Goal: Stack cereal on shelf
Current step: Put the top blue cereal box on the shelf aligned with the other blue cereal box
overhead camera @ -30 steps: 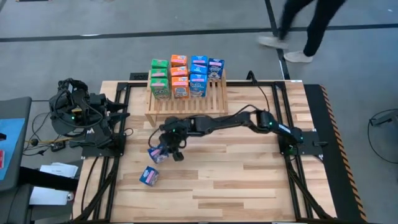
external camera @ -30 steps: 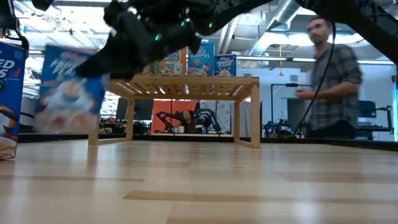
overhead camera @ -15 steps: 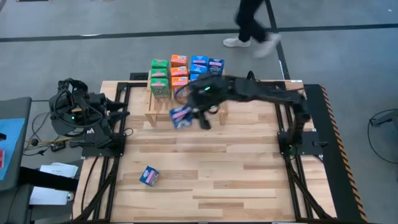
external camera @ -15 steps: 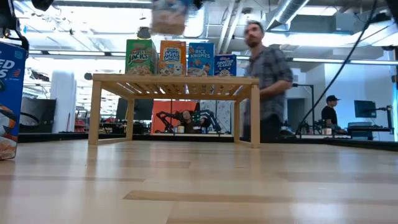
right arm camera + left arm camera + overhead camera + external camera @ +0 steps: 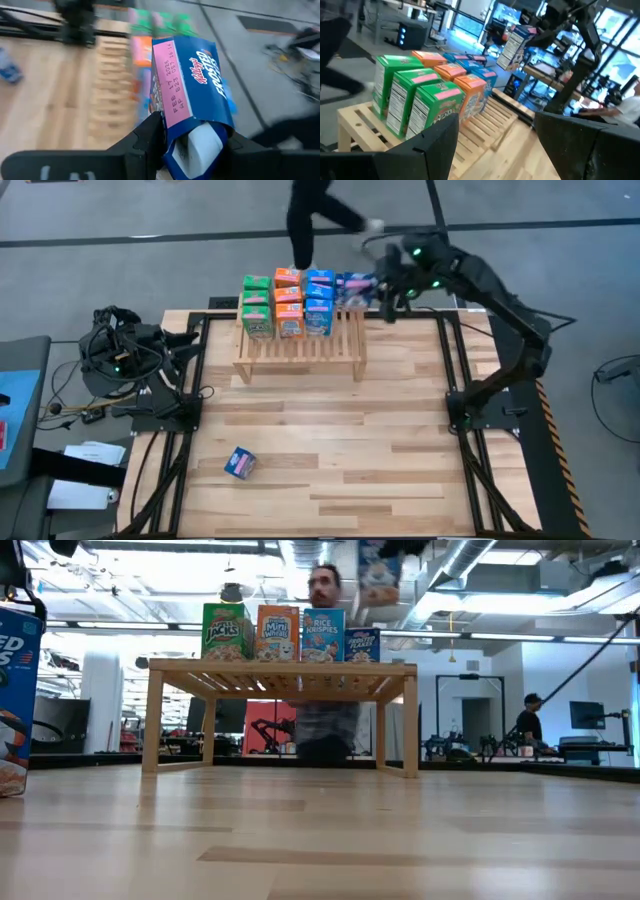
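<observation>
- held cereal box (image 5: pixel 192 95): dark blue carton, pink end flap with a printed date, white "frosted" lettering on the side; it sits clamped between the right gripper (image 5: pixel 192 145) fingers.
- right gripper (image 5: pixel 385 288) is raised above the shelf's far right corner, beside the blue column of boxes; in the low view the held box (image 5: pixel 378 568) hangs in the air above the row, clear of it.
- shelf (image 5: pixel 300 350): light-wood slatted rack at the far middle of the table (image 5: pixel 380 440). stacked cereal boxes (image 5: pixel 298 302) fill its rear part in green, orange and blue columns.
- low view shows four fronts along the shelf top (image 5: pixel 280 667): green, orange, blue, smaller dark blue.
- one more blue box (image 5: pixel 239 463) lies alone on the table near the front left, well apart from the shelf.
- left gripper (image 5: pixel 495 140) waits at the table's left side, fingers spread wide, nothing between them.
- hard to make out: right wrist view is smeared beyond the held box; a person (image 5: pixel 310 220) behind the table is blurred and cut by the frame top; in the low view the rack partly hides the person.
</observation>
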